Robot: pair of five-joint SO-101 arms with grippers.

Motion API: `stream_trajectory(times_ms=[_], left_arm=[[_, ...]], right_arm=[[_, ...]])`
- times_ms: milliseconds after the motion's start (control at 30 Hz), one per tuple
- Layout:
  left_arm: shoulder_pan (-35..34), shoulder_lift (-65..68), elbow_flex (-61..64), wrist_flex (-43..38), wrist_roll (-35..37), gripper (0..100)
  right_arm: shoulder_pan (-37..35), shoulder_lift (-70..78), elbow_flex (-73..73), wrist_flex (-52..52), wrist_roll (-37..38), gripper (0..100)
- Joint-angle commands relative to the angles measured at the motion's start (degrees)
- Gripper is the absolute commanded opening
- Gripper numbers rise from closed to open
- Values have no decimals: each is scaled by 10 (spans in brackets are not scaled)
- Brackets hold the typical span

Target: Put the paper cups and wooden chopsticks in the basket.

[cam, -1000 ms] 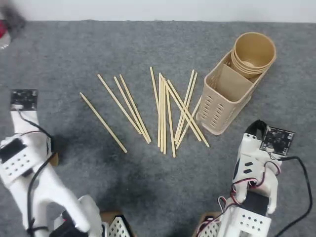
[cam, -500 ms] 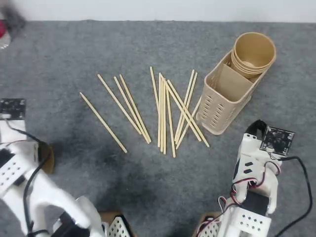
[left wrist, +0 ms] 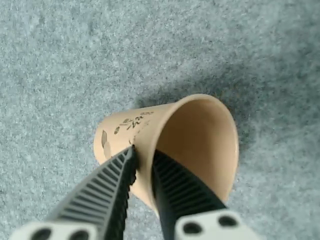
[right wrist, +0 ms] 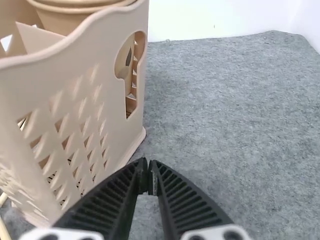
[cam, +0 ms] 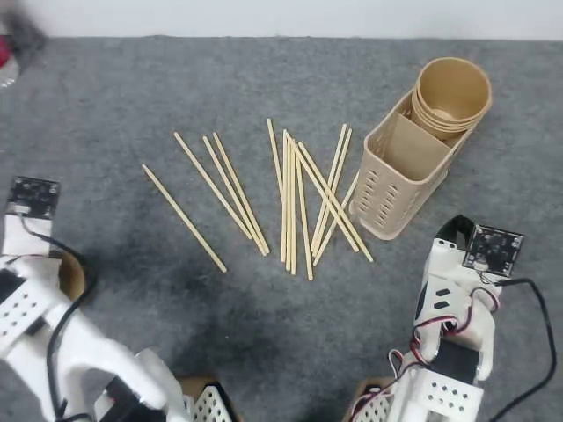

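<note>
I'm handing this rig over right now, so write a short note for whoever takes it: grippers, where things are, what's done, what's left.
Left gripper: shut on the wall of a paper cup, at the left side of the grey mat, away from the basket.
Right gripper: shut, empty, beside the basket's near end.
Done: stacked cups sit in the basket's far compartment.
Left: this cup, and all the wooden chopsticks, which lie loose on the mat left of the basket.

text: none legible | paper cup [left wrist: 192, 132]: dark printed marks on outer wall, unreadable
</note>
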Motion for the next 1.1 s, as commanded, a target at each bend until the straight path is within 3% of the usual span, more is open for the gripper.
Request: stream_trajectory(times_ms=[0, 100, 333, 667, 800, 900, 1000, 1067], left_arm=[[4, -4, -6, 0, -2, 11], [11, -4, -45, 41, -2, 10], [84, -4, -165, 261, 2, 10], [291, -4, -444, 440, 156, 10], [424, -1, -567, 440, 256, 10], [570, 1, -656, 433, 324, 10], [713, 3, -696, 360, 377, 10], [760, 18, -695, 275, 410, 10]], right_arm=[[-7, -8, 11, 3, -4, 9], [-7, -8, 11, 3, -4, 9], [-7, -8, 11, 3, -4, 9], [-3, -8, 11, 2, -4, 9], [-3, -8, 11, 1, -4, 9], [7, -8, 11, 0, -5, 9], [26, -9, 10, 0, -9, 9], [27, -9, 10, 0, -9, 9]])
